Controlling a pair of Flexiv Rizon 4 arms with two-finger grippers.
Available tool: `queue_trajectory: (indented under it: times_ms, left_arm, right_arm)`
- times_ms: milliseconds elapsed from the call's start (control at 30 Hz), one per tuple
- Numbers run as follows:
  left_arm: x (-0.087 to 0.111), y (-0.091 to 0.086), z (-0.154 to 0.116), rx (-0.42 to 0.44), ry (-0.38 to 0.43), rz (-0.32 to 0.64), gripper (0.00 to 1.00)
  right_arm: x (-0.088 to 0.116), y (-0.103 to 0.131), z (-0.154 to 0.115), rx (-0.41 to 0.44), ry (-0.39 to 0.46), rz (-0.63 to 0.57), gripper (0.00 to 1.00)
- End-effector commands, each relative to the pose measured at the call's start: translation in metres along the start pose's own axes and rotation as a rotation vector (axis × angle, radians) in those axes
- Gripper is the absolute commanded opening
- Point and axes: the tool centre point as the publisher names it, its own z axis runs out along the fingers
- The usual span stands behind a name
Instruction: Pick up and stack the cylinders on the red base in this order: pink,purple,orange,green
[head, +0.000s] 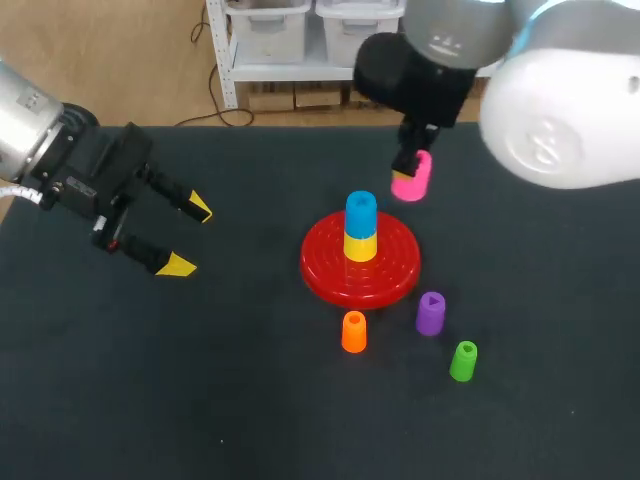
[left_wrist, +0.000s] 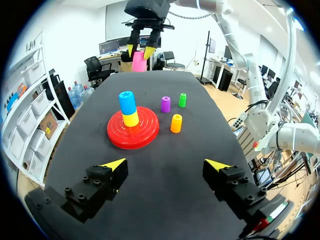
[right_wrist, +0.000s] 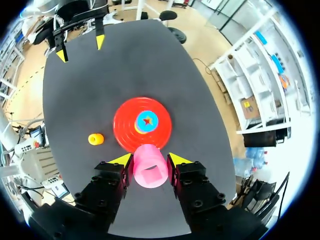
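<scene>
R pincer (right_wrist: 150, 160) clenched on pink cyl (right_wrist: 149, 173), near red base (right_wrist: 125, 131); L pincer (left_wrist: 166, 164) released.

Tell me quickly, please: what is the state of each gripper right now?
Left gripper: open, holding nothing.
Right gripper: shut on the pink cylinder.

The table top (head: 220, 400) is matte black, the round plastic base (head: 325, 275) glossy red with concentric rings, and there's a blue plastic cylinder (head: 360, 210), a yellow cylinder (head: 360, 246), a pink cylinder (head: 412, 180), a purple cylinder (head: 430, 314), an orange cylinder (head: 353, 333) and a green cylinder (head: 463, 362).
</scene>
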Motion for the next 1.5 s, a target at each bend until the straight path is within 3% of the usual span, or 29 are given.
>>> queue_trajectory:
  times_ms: [33, 333, 800, 1500]
  left_arm:
    - [0.002, -0.001, 0.000, -0.004, -0.004, 0.004, 1.00]
    - [0.002, -0.001, 0.000, -0.004, -0.004, 0.004, 1.00]
    - [0.002, -0.001, 0.000, -0.004, -0.004, 0.004, 1.00]
    - [0.002, -0.001, 0.000, -0.004, -0.004, 0.004, 1.00]
  right_arm:
    - [-0.019, -0.003, 0.010, -0.025, 0.056, -0.016, 0.00]
    - [-0.037, -0.006, 0.029, -0.060, 0.095, -0.052, 0.00]
    - [-0.046, -0.017, 0.053, -0.071, 0.112, -0.059, 0.00]
    - [-0.047, -0.008, 0.056, -0.093, 0.104, -0.069, 0.00]
